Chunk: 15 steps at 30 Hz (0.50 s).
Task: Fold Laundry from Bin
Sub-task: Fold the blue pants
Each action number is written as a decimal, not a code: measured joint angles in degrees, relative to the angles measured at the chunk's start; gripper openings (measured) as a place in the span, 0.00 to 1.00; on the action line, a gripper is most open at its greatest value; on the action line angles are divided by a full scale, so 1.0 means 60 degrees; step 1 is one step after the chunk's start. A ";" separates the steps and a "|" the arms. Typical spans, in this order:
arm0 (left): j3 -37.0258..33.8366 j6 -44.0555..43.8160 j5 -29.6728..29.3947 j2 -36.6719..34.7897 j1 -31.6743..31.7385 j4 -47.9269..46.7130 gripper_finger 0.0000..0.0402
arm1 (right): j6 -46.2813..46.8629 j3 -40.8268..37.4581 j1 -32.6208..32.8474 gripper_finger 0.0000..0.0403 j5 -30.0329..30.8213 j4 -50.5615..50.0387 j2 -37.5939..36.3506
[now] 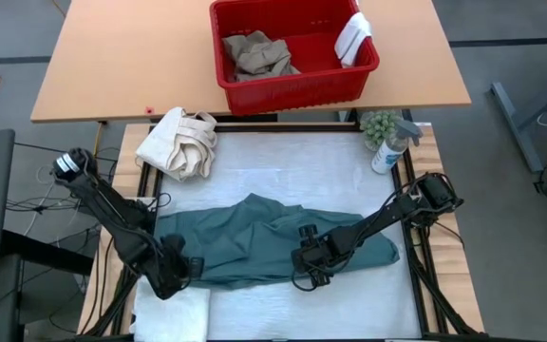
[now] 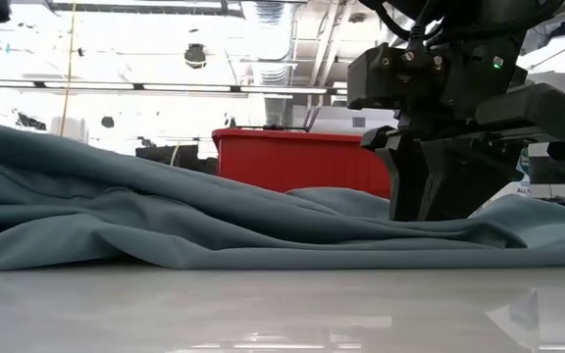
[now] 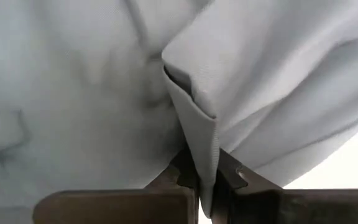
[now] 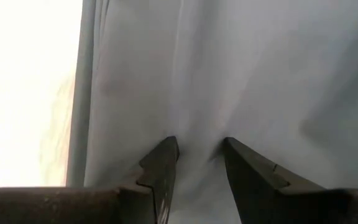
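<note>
High view: teal-green garment (image 1: 273, 239) spread crumpled across the white table mat (image 1: 283, 161), lying mostly from 8 to 4 o'clock of the mat's centre. Left arm stretched from the 9 o'clock table edge, elbow bent, down to the left gripper (image 1: 184, 270) at the garment's 8 o'clock end, on the cloth. Right arm reached in from 3 o'clock, slanting low to the right gripper (image 1: 308, 260) planted on the garment's near hem at about 5 o'clock. Red bin (image 1: 292, 87) stood at 12 o'clock on the wooden table beyond, with tan khaki trousers (image 1: 257, 54) heaped inside and a small white cloth (image 1: 354, 38) draped over its 2 o'clock corner. Cream canvas bundle (image 1: 179, 142) sat at 10 o'clock, spray bottle (image 1: 391, 145) at 2 o'clock beside a small green plant (image 1: 379, 124).

Low view: garment in long low folds across the mat, bin behind it; a dark gripper pointed straight down onto the cloth at 3 o'clock.

Left wrist view: fingers (image 3: 182, 174) closed together, pinching a raised fold of the garment (image 3: 194, 118).

Right wrist view: fingers (image 4: 160, 165) apart, tips pressed against the garment (image 4: 229, 74), cloth dimpled between them; pinched or not, cannot tell.
</note>
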 joint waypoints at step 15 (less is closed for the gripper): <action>0.0871 0.0019 -0.0649 -0.0773 -0.0099 -0.1774 0.00 | 0.0000 -0.0004 -0.0104 0.41 -0.0248 0.0033 0.0027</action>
